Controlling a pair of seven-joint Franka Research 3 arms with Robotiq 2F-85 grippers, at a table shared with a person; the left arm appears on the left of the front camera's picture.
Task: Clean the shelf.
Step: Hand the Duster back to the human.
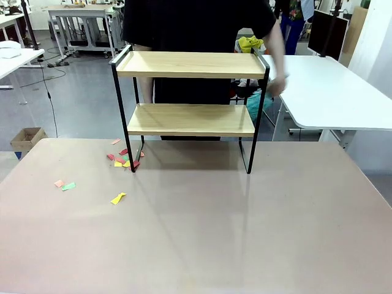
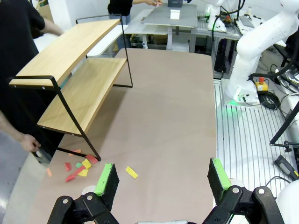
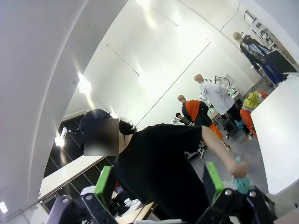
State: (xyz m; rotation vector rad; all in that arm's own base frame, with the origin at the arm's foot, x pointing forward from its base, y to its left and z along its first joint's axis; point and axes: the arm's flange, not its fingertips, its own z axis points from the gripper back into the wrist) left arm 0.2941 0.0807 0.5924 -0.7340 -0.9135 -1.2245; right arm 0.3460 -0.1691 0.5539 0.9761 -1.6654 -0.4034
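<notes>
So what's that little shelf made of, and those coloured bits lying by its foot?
The shelf: its two boards look like pale wood or a wood-look laminate, with visible grain and a matte face. Its frame looks like thin black metal rod, slim and evenly dark. The coloured scraps look like cut paper, flat and bright, though thin card is possible.

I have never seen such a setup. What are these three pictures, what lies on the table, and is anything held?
A two-armed robot shares a table with a person. The front picture looks from between the arms across the table at the person. On the table stands a shelf with two wooden boards, both bare. Coloured paper scraps lie by its leg, a few more farther out. The other two pictures come from cameras on the robot's wrists. The left tool, with green pads, is open above the table and holds nothing. The right tool is open too, empty, and points up toward the person. The person's hand holds something teal; I cannot tell what.
</notes>
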